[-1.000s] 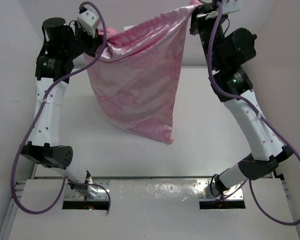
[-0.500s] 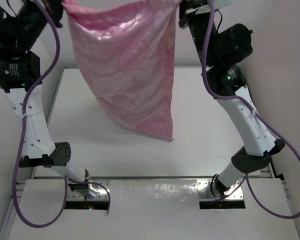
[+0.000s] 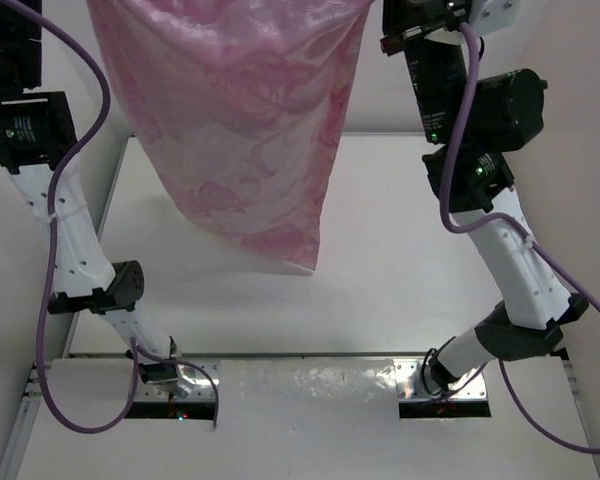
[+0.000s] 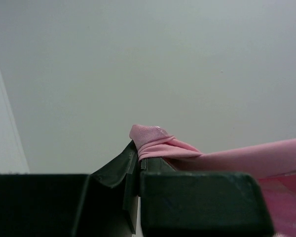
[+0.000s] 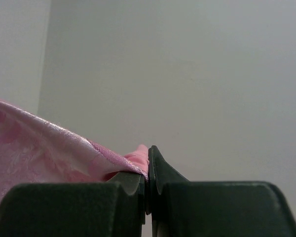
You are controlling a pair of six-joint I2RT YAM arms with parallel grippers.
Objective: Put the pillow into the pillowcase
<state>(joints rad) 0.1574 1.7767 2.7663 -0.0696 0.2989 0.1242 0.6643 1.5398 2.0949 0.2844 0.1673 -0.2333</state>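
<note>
We are looking into a robotics lab cell. A white table (image 3: 410,260) is sitting boxed in by plain pale walls (image 3: 590,150). The left arm (image 3: 65,230) and right arm (image 3: 520,270) are rising from a metal mounting rail (image 3: 195,378) along the bottom of the frame, and purple cables (image 3: 104,85) are looping off both arms.

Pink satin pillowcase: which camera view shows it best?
The top external view: the pink satin pillowcase hangs nearly whole, its rose pattern and lower corner visible. The left wrist view shows only a bunched corner pinched in the left gripper; the right wrist view, one edge pinched in the right gripper.
</note>
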